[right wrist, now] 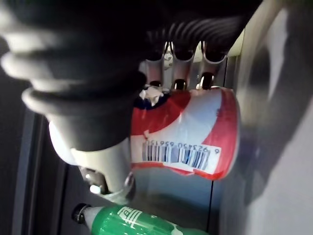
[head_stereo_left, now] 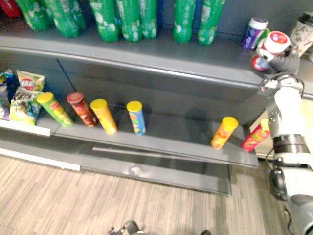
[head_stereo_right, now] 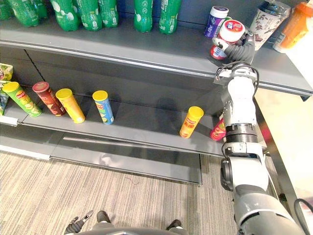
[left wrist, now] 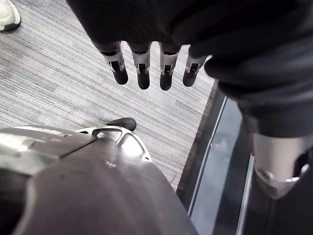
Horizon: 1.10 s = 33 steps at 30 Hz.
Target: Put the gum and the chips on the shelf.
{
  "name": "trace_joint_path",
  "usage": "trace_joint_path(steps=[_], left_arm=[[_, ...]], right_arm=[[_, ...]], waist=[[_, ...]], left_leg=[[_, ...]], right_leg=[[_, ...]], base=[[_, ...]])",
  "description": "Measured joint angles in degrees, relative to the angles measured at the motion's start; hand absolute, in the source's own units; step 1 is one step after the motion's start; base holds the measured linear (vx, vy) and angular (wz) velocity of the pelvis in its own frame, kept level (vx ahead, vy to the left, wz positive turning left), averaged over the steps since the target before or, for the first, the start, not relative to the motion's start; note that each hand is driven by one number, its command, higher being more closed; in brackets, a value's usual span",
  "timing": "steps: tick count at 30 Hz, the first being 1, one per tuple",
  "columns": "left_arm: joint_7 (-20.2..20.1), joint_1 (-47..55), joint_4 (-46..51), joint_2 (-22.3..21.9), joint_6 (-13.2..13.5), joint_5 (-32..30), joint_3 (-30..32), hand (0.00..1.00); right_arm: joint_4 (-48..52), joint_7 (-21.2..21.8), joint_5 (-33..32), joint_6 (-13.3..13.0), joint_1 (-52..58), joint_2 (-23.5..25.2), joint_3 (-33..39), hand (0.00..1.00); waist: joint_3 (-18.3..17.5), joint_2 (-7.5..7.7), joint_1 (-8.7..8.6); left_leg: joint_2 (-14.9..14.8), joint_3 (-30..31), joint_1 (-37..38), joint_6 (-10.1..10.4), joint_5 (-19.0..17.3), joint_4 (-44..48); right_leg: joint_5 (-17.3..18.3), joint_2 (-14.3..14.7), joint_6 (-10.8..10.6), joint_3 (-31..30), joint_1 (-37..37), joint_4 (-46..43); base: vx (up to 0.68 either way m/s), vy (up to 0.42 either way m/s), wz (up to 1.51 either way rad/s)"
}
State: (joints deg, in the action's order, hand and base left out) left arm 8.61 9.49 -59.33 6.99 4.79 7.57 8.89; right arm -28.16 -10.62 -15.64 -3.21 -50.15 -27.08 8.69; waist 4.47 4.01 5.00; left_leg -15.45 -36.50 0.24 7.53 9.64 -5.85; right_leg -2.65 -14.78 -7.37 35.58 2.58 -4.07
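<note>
Right hand (head_stereo_right: 237, 50) curled round red-white gum tub (head_stereo_right: 231, 32), just right of purple tub (head_stereo_right: 215, 22); bare upper shelf (head_stereo_right: 146, 49) left of it.

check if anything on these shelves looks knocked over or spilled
Nothing stands out. The chip cans on the lower shelf and the green bottles on the upper shelf stand upright, nothing spilled. The right hand grips a red-and-white gum tub.
</note>
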Motion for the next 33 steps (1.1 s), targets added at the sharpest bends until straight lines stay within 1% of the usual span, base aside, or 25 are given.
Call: trace_joint_path(steps=[1, 17, 21, 24, 26, 28, 30, 31, 33], left_arm=[[0.00, 0.00, 0.00, 0.00, 0.00, 0.00, 0.00, 0.00], [0.02, -0.01, 0.00, -0.04, 0.00, 0.01, 0.14, 0.00], [0.02, -0.02, 0.00, -0.13, 0.00, 0.02, 0.43, 0.00], [0.06, -0.04, 0.02, -0.17, 0.00, 0.01, 0.54, 0.00], [0.11, -0.03, 0.05, -0.17, 0.00, 0.01, 0.60, 0.00], [0.18, -0.01, 0.06, -0.17, 0.00, 0.00, 0.69, 0.00], [0.20, -0.03, 0.06, -0.26, 0.00, -0.02, 1.02, 0.00], [0.28, -0.02, 0.08, -0.52, 0.00, -0.09, 1.84, 0.00], [0.37, 0.03, 0.12, -0.68, 0.01, -0.67, 2.30, 0.00]], right_arm=[[0.34, 0.01, 0.01, -0.04, 0.24, 0.00, -0.02, 0.00], [0.70, -0.51, -0.18, -0.04, 0.25, 0.00, -0.06, 0.00], [1.30, -1.61, -0.22, -0.04, 0.25, 0.00, 0.05, 0.00], [4.58, -3.43, -0.20, -0.29, 0.26, 0.03, 1.32, 0.00], [8.29, -5.22, -0.13, -1.71, 0.26, 0.04, 3.96, 0.00], [11.00, -5.91, -0.08, -3.18, 0.28, 0.04, 5.54, 0.00], [13.00, -6.62, 0.01, -3.76, 0.45, 0.04, 6.84, 0.00], [16.53, -7.77, 0.06, -4.90, 1.34, 0.05, 8.39, 0.00], [19.81, -7.93, 0.22, -5.84, 2.91, 0.06, 9.64, 0.00]], waist=[[0.00, 0.00, 0.00], [0.01, 0.02, 0.00], [0.02, 0.04, 0.00], [0.04, 0.06, 0.00], [0.05, 0.09, 0.00], [0.07, 0.12, -0.12], [0.07, 0.12, -0.15], [0.07, 0.12, -0.17], [0.07, 0.12, -0.20]], left_leg=[[0.00, 0.00, 0.00, 0.00, 0.00, 0.00], [0.00, 0.06, 0.03, -0.01, 0.01, 0.04], [-0.02, 0.06, 0.03, -0.01, 0.01, 0.07], [-0.05, 0.12, 0.07, -0.01, 0.01, 0.11], [-0.04, 0.29, 0.23, -0.01, 0.01, 0.17], [-0.04, 0.27, 0.25, -0.01, 0.01, 0.22], [-0.04, 0.27, 0.27, -0.01, 0.01, 0.26], [-0.04, 0.26, 0.31, -0.01, 0.01, 0.28], [-0.04, 0.26, 0.44, -0.01, 0.01, 0.27]], right_leg=[[0.00, 0.00, 0.00, 0.00, -0.01, 0.00], [-0.02, 0.04, -0.01, 0.05, -0.13, 0.10], [-0.22, 0.19, 0.02, 0.06, -0.27, 0.41], [-0.25, 0.27, -0.02, 0.17, -0.49, 0.62], [-0.33, 0.36, -0.10, 0.36, -0.94, 0.97], [-0.33, 0.37, -0.10, 0.35, -0.93, 0.99], [-0.33, 0.37, -0.10, 0.35, -0.95, 0.99], [-0.33, 0.37, -0.10, 0.35, -1.00, 0.99], [-0.33, 0.37, -0.11, 0.35, -1.11, 0.99]], base=[[0.00, 0.000, 0.00], [0.00, 0.000, 0.00], [0.00, 0.000, 0.00], [0.00, 0.000, 0.01], [0.00, 0.000, 0.04], [0.00, 0.000, 0.00], [0.00, 0.000, 0.00], [0.00, 0.000, 0.00], [0.00, 0.000, 0.00]])
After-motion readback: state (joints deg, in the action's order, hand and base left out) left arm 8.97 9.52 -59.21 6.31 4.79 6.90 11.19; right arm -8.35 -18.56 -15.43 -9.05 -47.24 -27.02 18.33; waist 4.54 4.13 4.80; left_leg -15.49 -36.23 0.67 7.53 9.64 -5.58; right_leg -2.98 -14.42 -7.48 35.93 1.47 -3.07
